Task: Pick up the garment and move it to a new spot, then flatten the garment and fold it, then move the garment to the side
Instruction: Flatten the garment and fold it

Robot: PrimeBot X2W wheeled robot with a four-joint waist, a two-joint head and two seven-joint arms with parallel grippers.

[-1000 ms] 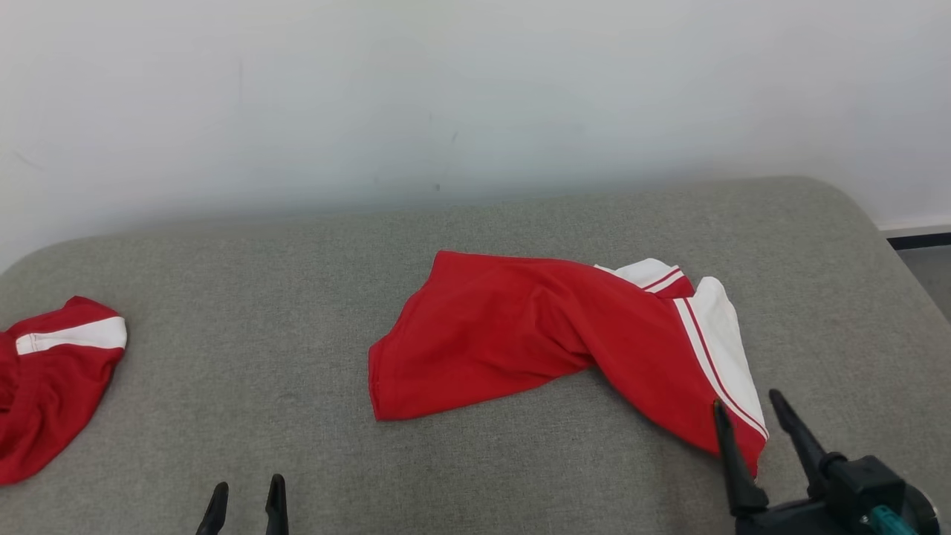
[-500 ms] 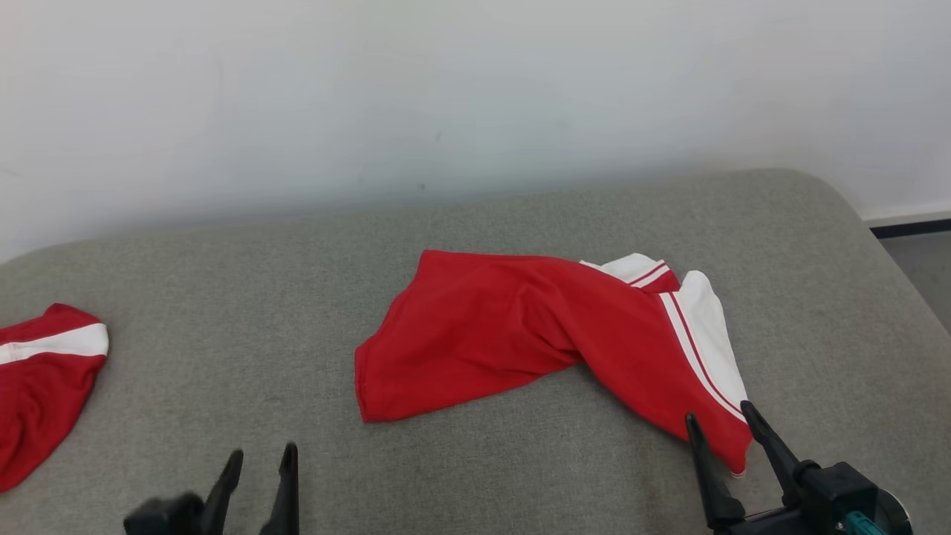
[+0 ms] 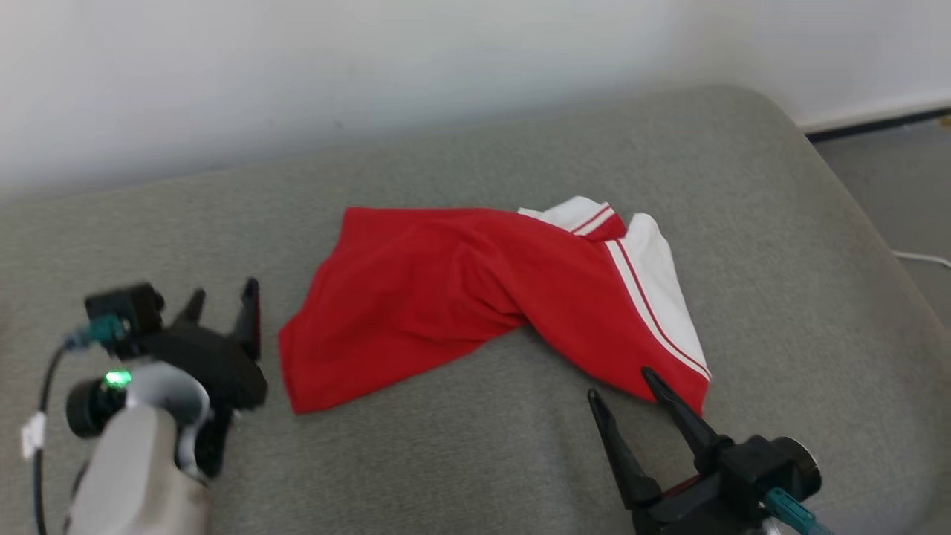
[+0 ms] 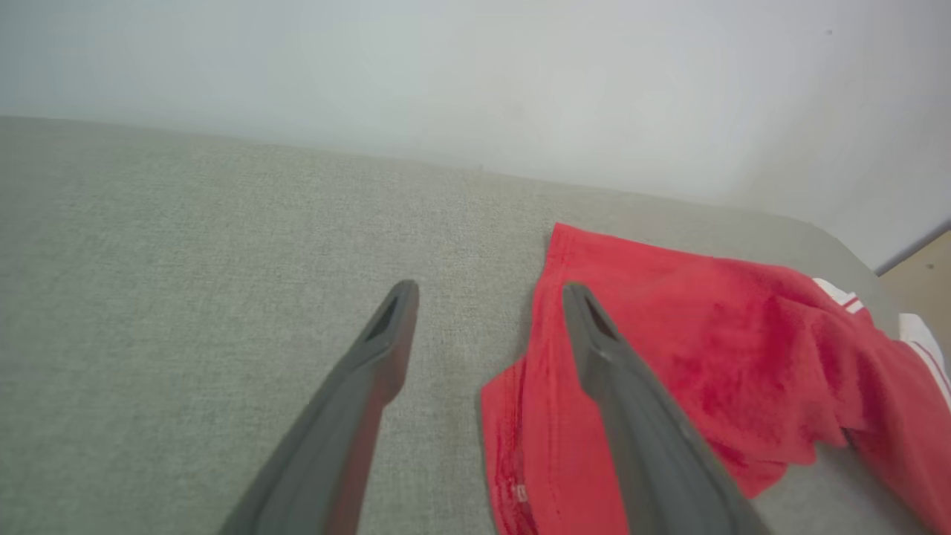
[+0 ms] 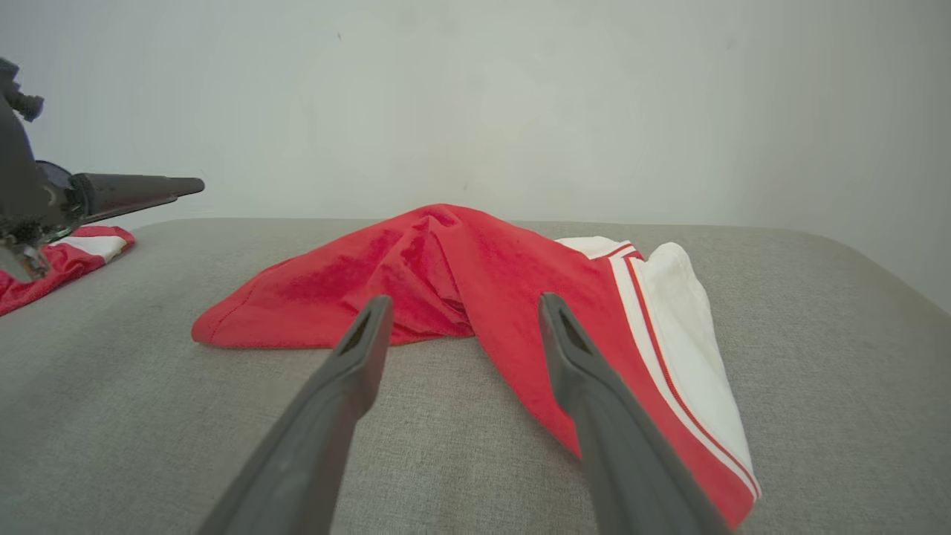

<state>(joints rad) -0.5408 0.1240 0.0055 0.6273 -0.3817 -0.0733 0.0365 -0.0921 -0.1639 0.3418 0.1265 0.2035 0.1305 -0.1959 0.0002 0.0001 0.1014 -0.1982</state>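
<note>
— Where is the garment [image 3: 475,290]?

— Crumpled on the grey cushion [image 3: 780,223], between the two claws and a little ahead of both. It is red, with a white panel and thin red stripes at the end nearer the right claw [image 3: 620,383].

— What is that claw doing?

— Its fingers are spread wide with nothing between them. It points at the garment's near corner. In the head view the tip of its right finger overlaps the red cloth. I cannot tell whether it touches.

— And the left claw [image 3: 224,291]?

— Also spread, also empty. The garment's hem lies just to its right. In its wrist view the hem's edge runs up between the two fingers. The right finger crosses red cloth and the left one is over bare cushion. I cannot judge contact there either.

— Anything else?

— A second garment [image 5: 67,256], red with a white band, lies on the cushion. It is on the far side of the left claw from the first, well apart from it. A white wall [image 3: 371,74] rises past the cushion, ahead of both claws.
</note>
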